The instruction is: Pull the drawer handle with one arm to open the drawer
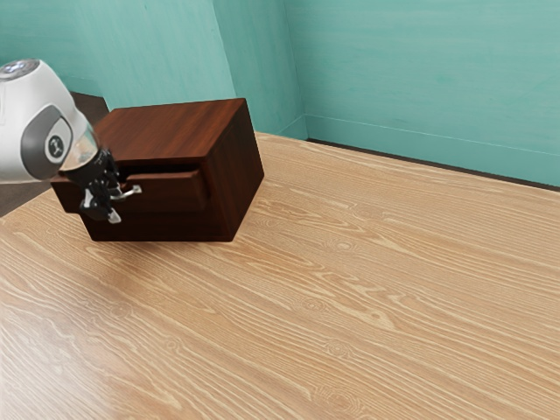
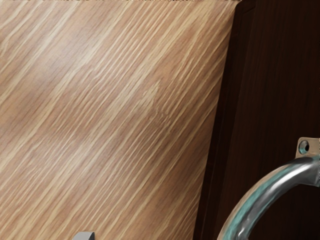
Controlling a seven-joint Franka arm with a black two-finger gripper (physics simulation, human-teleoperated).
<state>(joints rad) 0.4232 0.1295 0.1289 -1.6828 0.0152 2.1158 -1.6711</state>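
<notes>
Cabinet [image 1: 179, 131] of dark wood on a pale wood-grain counter [image 1: 367, 289], at about 10 o'clock in the exterior view, with teal walls behind. Its 1 drawer [image 1: 171, 191] faces toward 8 o'clock and carries a silver bow handle [image 1: 131, 189]. A white arm [image 1: 35, 122] enters from 9 o'clock, and its black claw [image 1: 107, 203] sits right at the handle, on the handle's 8 o'clock side. Whether the claw is apart or clamped on the handle cannot be told from these views. The drawer front seems to stand only slightly proud of the cabinet, so most of the pull probably lies ahead. In the wrist view the curved chrome handle arcs close beside the hand, fixed by a screwed mounting tab [image 2: 306, 147] to the dark drawer front, with counter grain beyond. The handle looks off to 1 side of the hand rather than centred under it. If the grip lands near 1 end of the bow, the smooth metal could slip free once the pull loads it. A pull out of line with the drawer's travel could bind it. The cabinet stands loose, so it may slide or pivot across the counter instead of the drawer opening.
</notes>
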